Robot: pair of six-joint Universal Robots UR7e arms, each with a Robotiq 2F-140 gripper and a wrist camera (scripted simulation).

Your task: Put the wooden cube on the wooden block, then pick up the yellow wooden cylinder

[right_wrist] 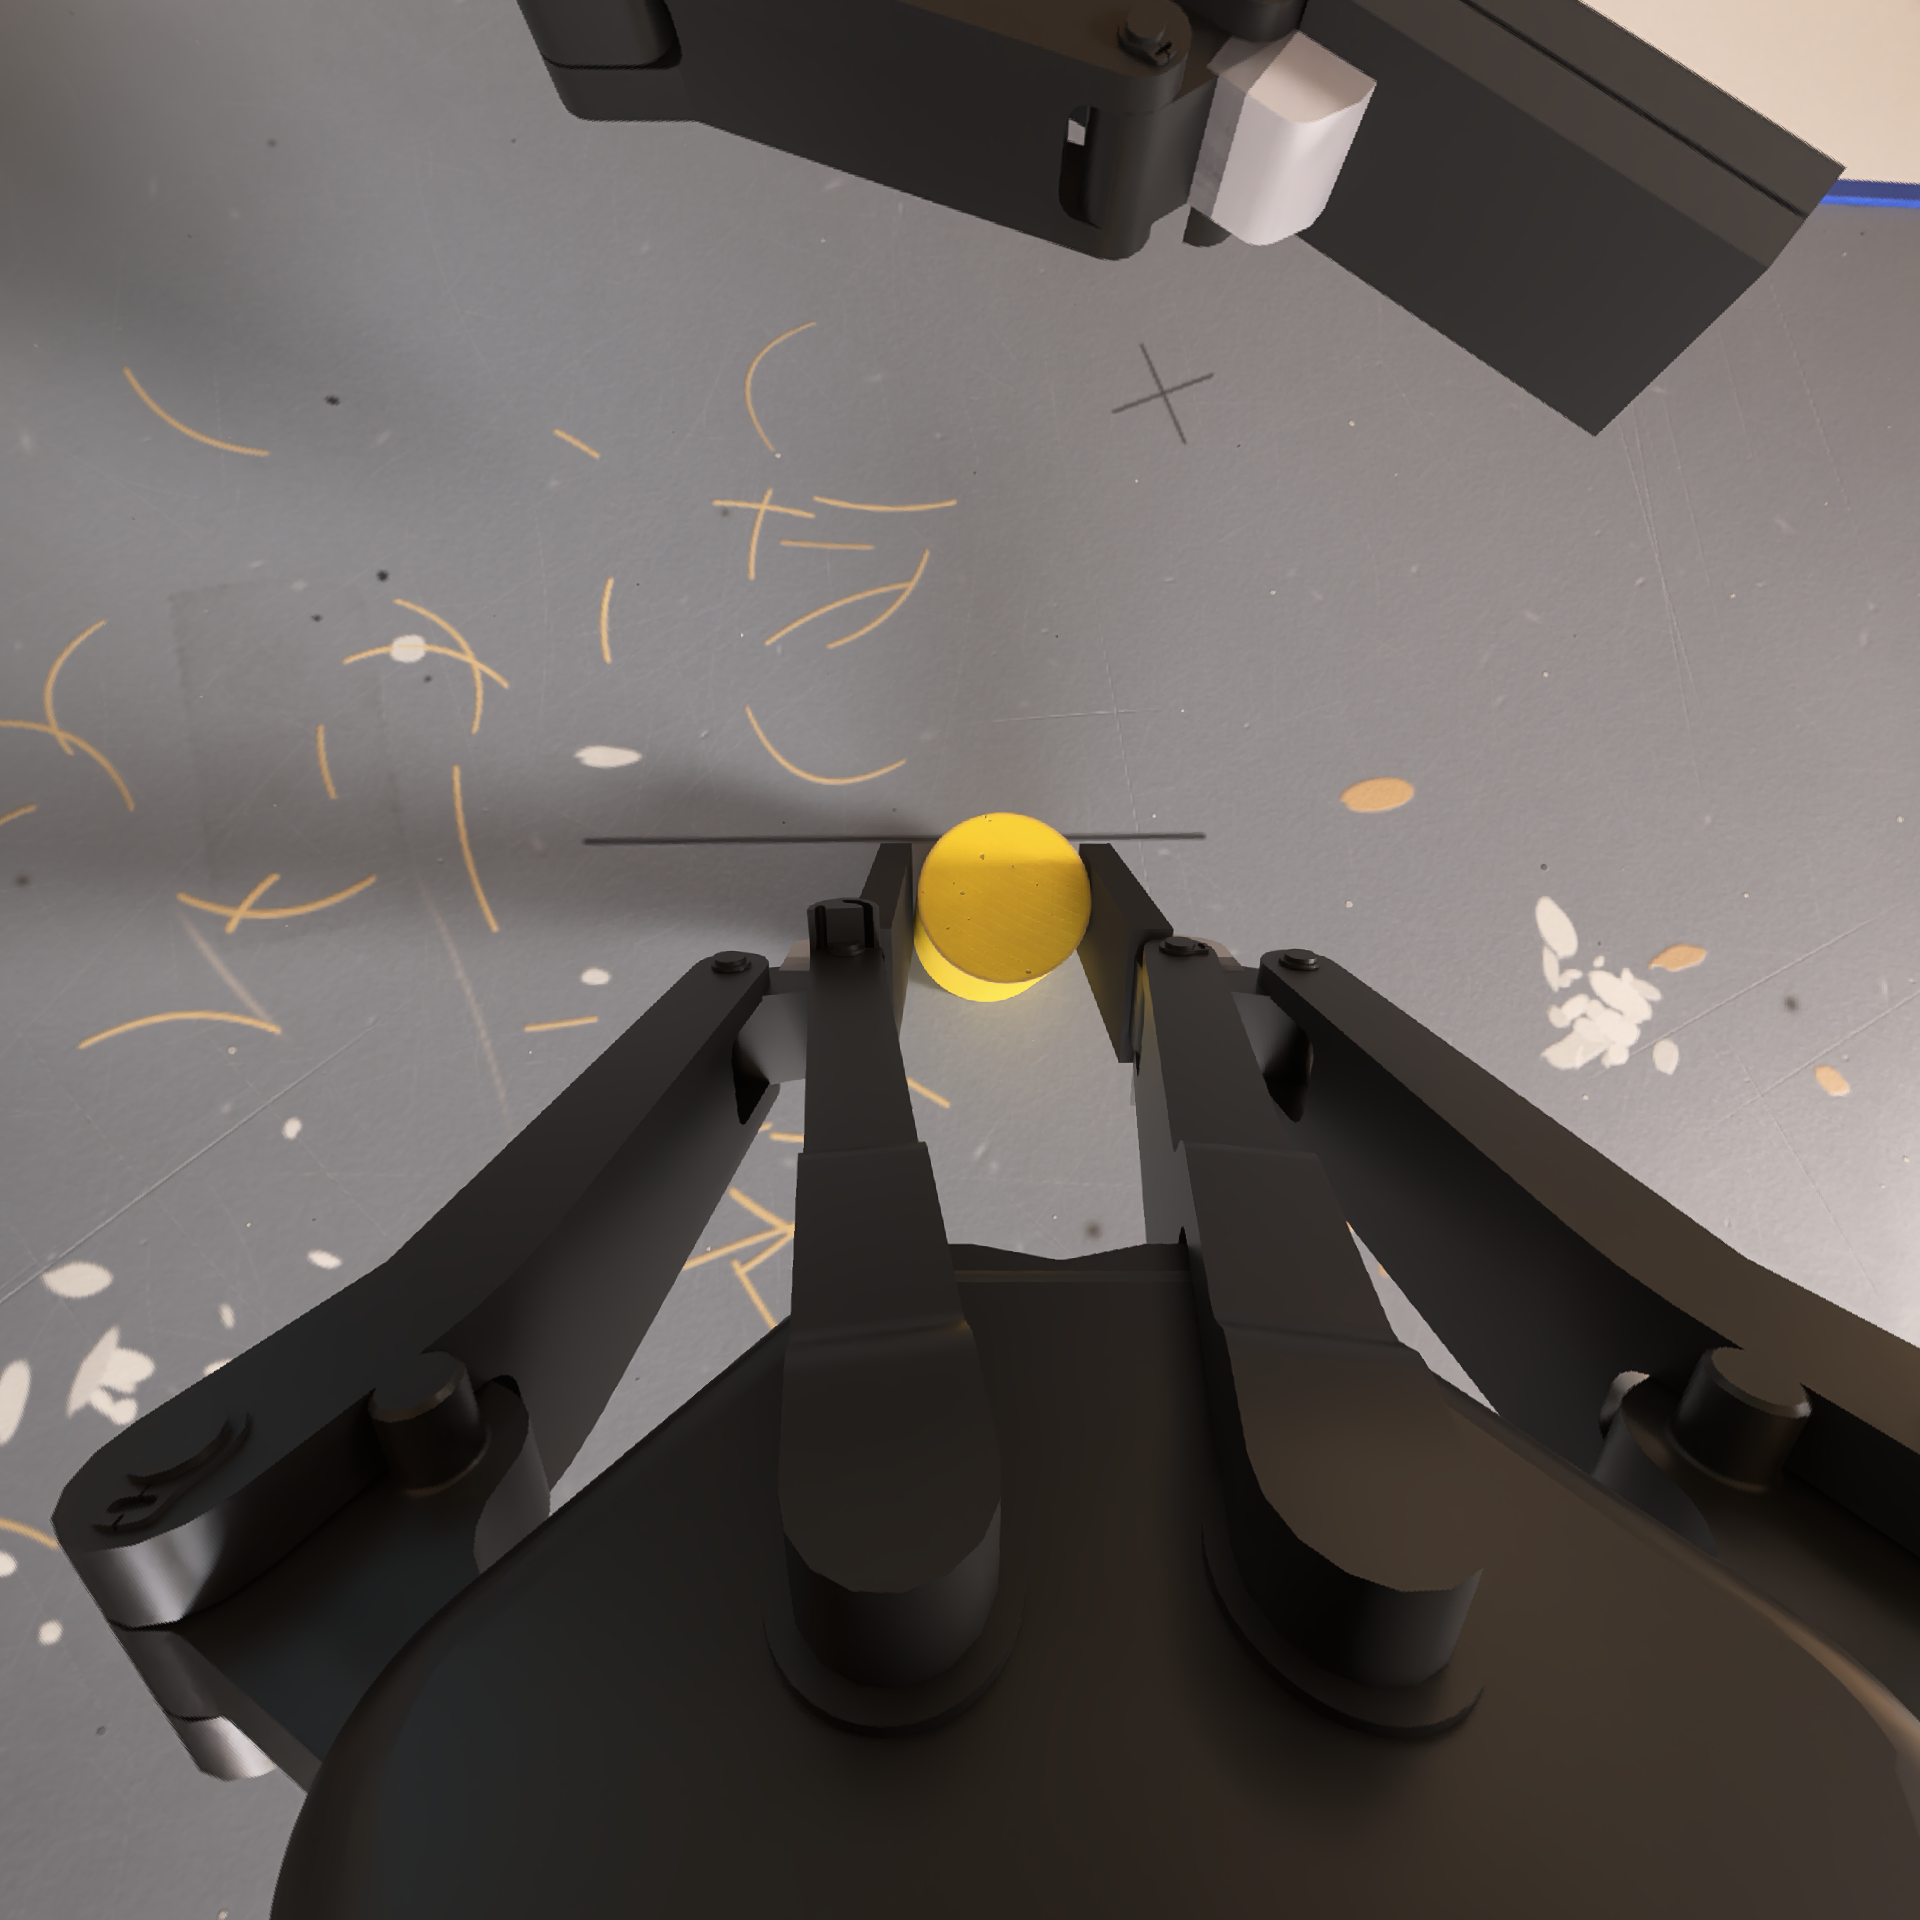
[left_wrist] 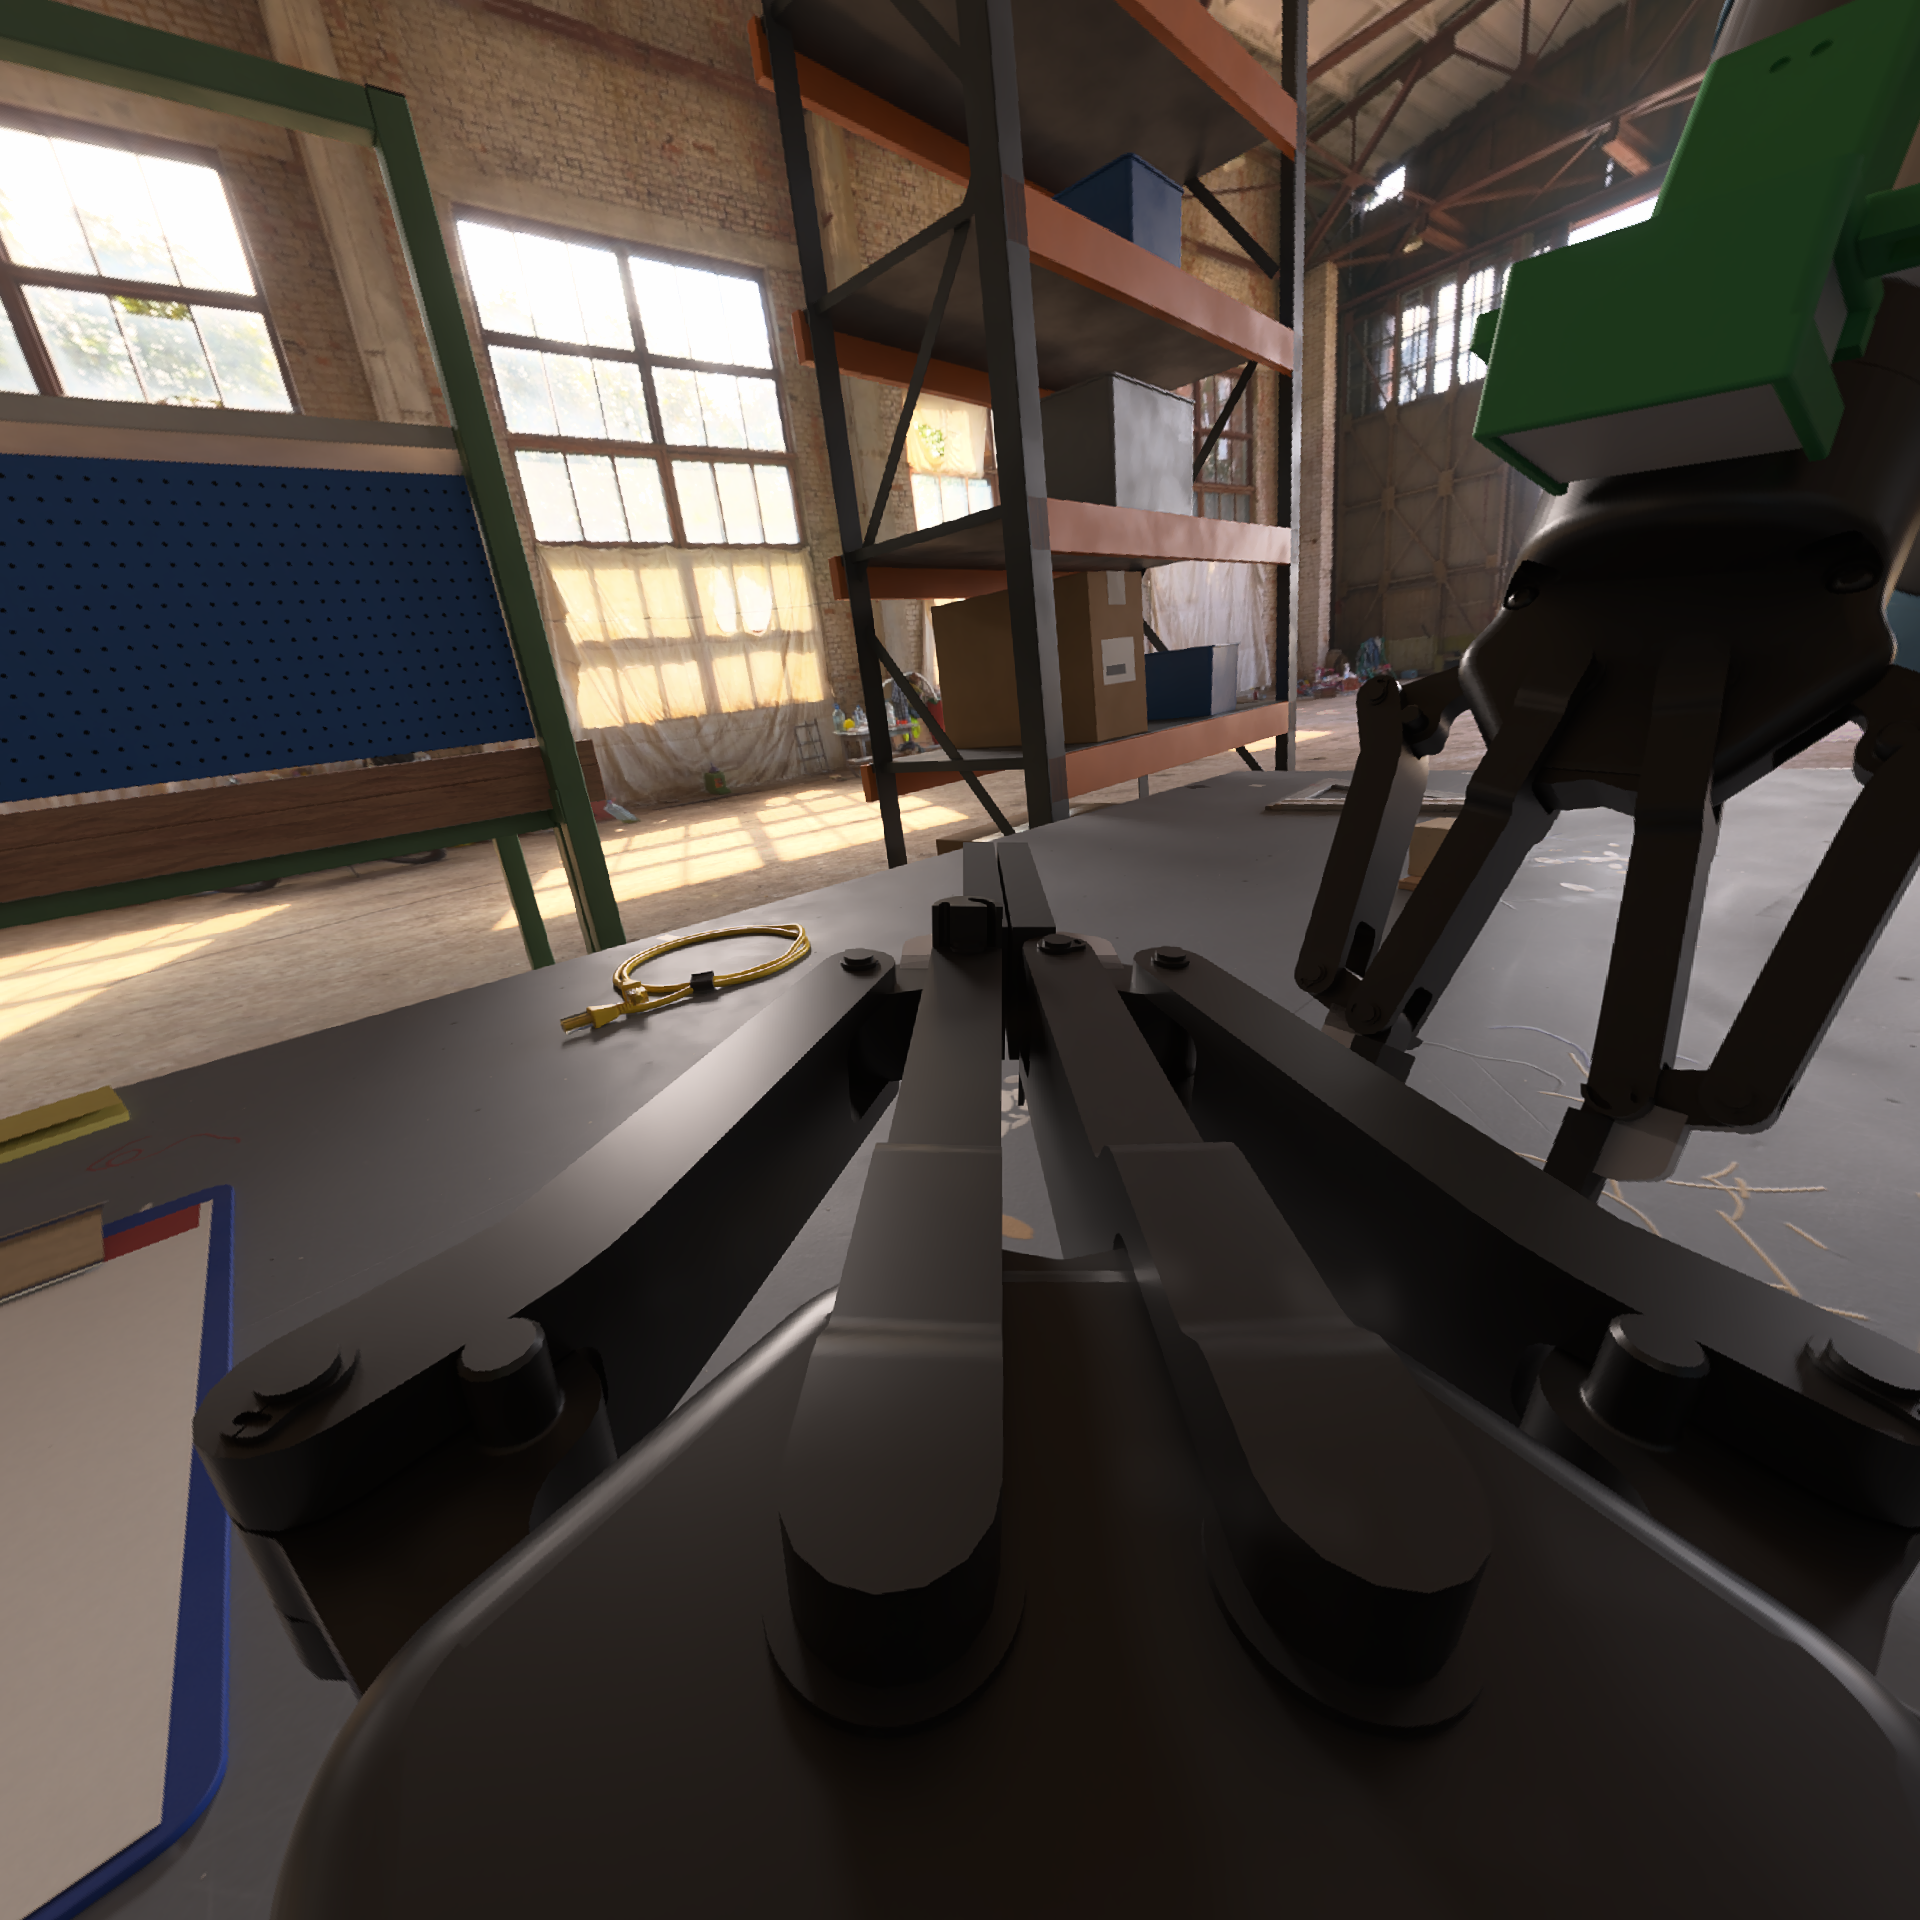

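The yellow wooden cylinder (right_wrist: 1003, 899) stands upright on the grey table (right_wrist: 1455, 623). My right gripper (right_wrist: 997, 904) has closed around it, one finger touching each side. I cannot tell whether the cylinder is lifted off the table. In the left wrist view the right gripper (left_wrist: 1496, 1101) reaches down to the table at the right, and its fingertips and the cylinder are hidden. My left gripper (left_wrist: 1000, 883) is shut and empty, held low over the table. A tan wooden piece (left_wrist: 1432, 844) shows partly behind the right gripper's finger.
A coiled yellow cable (left_wrist: 696, 977) lies on the table ahead to the left. A blue clipboard (left_wrist: 104, 1507) and a yellow strip (left_wrist: 62, 1122) lie at the left edge. Part of the left gripper's body (right_wrist: 1143, 104) is close to the right gripper. A shelving rack (left_wrist: 1039, 520) stands beyond the table.
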